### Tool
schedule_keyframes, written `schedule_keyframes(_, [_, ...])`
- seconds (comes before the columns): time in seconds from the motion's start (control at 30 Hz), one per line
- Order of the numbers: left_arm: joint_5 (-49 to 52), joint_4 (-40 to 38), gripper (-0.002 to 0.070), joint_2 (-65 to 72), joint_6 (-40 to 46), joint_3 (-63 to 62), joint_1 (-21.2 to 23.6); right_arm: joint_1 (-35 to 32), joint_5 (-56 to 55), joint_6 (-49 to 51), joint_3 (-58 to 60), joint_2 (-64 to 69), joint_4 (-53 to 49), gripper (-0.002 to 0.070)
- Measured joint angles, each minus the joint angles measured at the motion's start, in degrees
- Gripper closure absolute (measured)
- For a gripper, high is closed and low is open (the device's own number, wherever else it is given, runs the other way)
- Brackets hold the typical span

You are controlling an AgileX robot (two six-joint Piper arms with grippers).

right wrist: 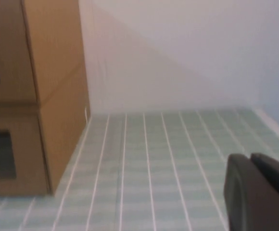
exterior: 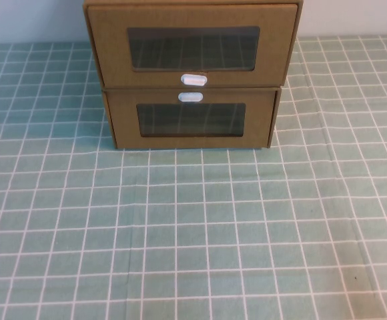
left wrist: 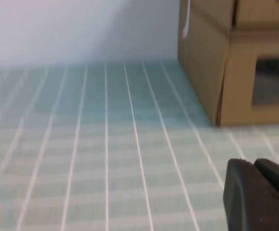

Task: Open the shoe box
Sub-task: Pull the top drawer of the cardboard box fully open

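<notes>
Two brown cardboard shoe boxes stand stacked at the back middle of the table. The upper box [exterior: 192, 47] and the lower box [exterior: 191, 120] each have a dark window and both fronts are closed. A white pull tab [exterior: 193, 79] sits on the upper front, and a second white tab [exterior: 190, 97] on the lower one. Neither arm shows in the high view. My left gripper [left wrist: 253, 163] is shut with nothing in it, low over the cloth, left of the boxes [left wrist: 211, 72]. My right gripper [right wrist: 249, 158] is shut and empty, right of the boxes [right wrist: 57, 96].
A green tablecloth [exterior: 193, 233] with a white grid covers the table. A pale wall [right wrist: 178, 57] rises just behind the boxes. The table's right edge [right wrist: 274, 125] shows in the right wrist view.
</notes>
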Motion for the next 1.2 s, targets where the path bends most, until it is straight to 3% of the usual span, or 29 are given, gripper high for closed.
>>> schedule_keyframes(0.27, [-21.2,0.0,0.068,0.0,-0.1,0.0,0.0,0.0,-26.9,0.0,0.0,0.0,0.1,0.0689])
schedule_keyframes(0.5, [-25.1,0.0,0.068,0.0,-0.7,0.0,0.0,0.0,-38.8,0.0,0.0,-0.3,0.2,0.0689])
schedule_keyframes(0.77, [-39.6,0.0,0.068,0.0,-11.1,0.0,0.0,0.0,-51.2,1.5,0.0,-0.4,0.2,0.0689])
schedule_keyframes(0.93, [-50.4,-0.2,0.068,-0.1,-12.5,-0.3,0.0,0.0,-50.4,4.7,-4.9,-0.4,-1.0,0.0689])
schedule_keyframes(1.2, [-48.5,-0.3,0.068,-0.2,-9.6,-9.5,0.0,0.0,-40.2,15.2,-25.0,3.7,-5.1,0.0689])
